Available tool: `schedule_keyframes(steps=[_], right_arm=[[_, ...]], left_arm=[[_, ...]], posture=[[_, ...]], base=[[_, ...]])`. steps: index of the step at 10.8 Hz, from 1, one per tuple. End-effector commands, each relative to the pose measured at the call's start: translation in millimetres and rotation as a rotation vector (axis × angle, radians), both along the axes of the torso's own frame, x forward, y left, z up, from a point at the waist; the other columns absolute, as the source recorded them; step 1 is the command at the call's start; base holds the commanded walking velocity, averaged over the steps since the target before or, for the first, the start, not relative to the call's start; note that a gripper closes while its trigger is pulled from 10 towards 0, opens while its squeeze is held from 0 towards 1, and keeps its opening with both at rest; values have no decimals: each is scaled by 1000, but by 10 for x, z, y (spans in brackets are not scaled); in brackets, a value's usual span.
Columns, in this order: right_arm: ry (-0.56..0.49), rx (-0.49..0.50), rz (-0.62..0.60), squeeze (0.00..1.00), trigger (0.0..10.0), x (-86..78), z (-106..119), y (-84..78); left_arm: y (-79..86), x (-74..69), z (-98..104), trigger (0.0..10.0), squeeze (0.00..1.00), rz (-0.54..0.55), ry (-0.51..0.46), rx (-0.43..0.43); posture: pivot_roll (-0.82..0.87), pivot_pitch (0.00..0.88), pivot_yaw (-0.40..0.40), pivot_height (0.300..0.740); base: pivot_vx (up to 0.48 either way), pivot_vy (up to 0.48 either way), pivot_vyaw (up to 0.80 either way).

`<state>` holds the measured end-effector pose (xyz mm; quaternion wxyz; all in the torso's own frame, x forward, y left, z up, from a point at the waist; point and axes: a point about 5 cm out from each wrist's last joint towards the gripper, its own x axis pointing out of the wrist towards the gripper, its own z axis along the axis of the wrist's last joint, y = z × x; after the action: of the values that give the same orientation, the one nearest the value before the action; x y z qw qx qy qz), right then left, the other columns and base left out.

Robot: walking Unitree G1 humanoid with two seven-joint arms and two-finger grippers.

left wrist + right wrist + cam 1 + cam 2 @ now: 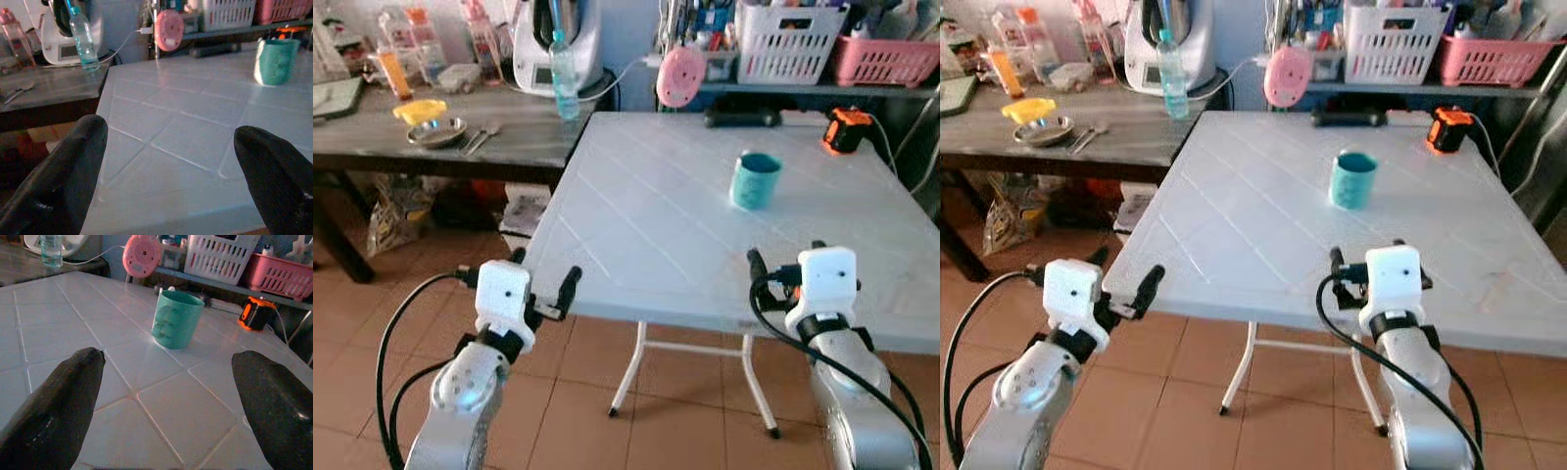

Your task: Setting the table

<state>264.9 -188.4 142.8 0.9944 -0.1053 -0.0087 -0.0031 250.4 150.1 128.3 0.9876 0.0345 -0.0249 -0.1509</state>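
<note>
Both pincers hang at the near edge of the white folding desk (646,196), fingers spread wide and holding nothing. Left pincer (544,284) sits at the desk's near left corner, its fingers level with the rim and partly out over the tiled floor (568,392). Right pincer (788,259) reaches just over the near edge toward the right side, with bare white desktop running ahead of it.

Beyond the right pincer, well apart from its fingertips, a teal cup (1352,179) stands upright on the desk, slightly toward the far side, with free surface all around it. Farther on, near the far right corner, lies an orange and black tape measure (845,129), and a dark bar-shaped object (742,117) rests along the far edge.

Off the left pincer's outer side, a darker wooden desk (440,147) butts against the white one. On it stand a clear water bottle (565,76) close to the shared edge, and, farther along, a metal bowl (435,131) with a yellow dish (419,110) just behind it and cutlery (481,136) beside it.
</note>
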Motion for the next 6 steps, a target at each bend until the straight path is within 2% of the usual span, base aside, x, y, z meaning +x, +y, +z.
schedule_keyframes(steps=[1, 2, 6], right_arm=[[-15, 6, 6, 0, 10000, 10, 31, 28], [-14, 7, 4, 0, 10000, 3, 26, 31], [-14, 9, 0, 0, 10000, -6, 15, 27]], left_arm=[[20, 18, 17, 10000, 0, -3, -8, -4], [11, 22, 21, 10000, 0, -15, -10, -12], [-18, 57, 42, 10000, 0, -23, -24, -27]], posture=[[57, 11, 19, 740], [54, 13, 19, 740], [50, 18, 19, 740]], base=[[0, 0, 0], [0, 0, 0], [291, 0, 0]])
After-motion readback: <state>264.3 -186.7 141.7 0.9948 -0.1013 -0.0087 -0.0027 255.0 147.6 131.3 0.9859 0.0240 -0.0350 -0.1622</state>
